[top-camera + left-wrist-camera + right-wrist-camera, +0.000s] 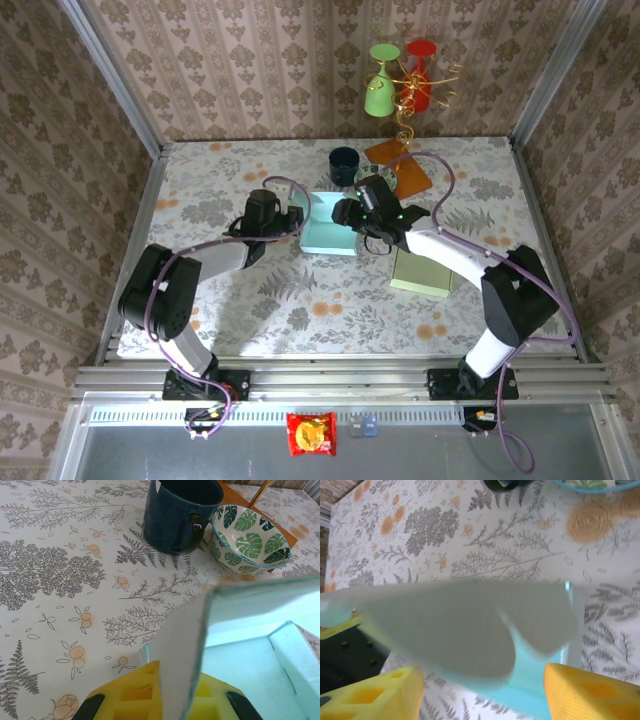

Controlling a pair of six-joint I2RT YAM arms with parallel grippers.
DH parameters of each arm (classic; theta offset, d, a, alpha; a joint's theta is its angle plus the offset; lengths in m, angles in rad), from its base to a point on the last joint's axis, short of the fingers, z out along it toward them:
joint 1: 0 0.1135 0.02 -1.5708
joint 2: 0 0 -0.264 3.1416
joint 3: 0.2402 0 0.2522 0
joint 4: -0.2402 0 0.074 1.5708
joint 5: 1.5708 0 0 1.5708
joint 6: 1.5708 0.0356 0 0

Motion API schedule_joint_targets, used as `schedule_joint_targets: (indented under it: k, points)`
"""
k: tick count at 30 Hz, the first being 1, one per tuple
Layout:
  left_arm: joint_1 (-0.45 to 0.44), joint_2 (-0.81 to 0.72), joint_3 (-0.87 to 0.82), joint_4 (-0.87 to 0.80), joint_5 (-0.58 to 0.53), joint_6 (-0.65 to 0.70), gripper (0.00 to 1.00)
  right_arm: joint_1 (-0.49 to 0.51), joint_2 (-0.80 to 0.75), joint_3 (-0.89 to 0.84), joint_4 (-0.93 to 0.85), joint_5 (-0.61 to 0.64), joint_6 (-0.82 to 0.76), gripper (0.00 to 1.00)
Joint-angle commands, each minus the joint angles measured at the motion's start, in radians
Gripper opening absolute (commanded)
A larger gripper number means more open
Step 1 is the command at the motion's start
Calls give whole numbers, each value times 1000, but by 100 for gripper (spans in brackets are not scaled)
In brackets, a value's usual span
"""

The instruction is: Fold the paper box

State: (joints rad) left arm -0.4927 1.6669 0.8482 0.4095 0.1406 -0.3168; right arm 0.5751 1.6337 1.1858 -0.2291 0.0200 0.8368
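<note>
- The paper box (328, 228) lies open on the table (225, 180), just on the near side of the dark mug (344, 165).
- The left gripper (297, 222) has its fingers pinching a box wall.
- The right gripper (347, 212) has its fingers spread around a raised flap.

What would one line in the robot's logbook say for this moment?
step: folding paper box | left gripper: shut on left flap | right gripper: open, astride right flap | nearby: mug, leaf bowl
</note>
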Motion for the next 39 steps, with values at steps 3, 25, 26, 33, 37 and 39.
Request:
schedule_joint_targets:
  k: [3,25,26,33,37,39]
  points:
    - [-12,-36,4,-13,-33,33,5,2,-56,45,-180,-127,36,74]
    - [-17,-141,34,-193,100,324,8,-328,-45,303,-450,-312,-85,68]
    - [-19,-141,36,-200,108,332,8,-328,-14,325,-465,-326,-73,68]
    - [-33,-105,61,-188,79,314,9,-315,103,322,-446,-473,119,65]
    - [-41,-81,75,-173,62,301,9,-313,154,318,-480,-550,177,62]
    - [-44,-73,78,-165,63,299,9,-314,168,317,-493,-567,176,61]
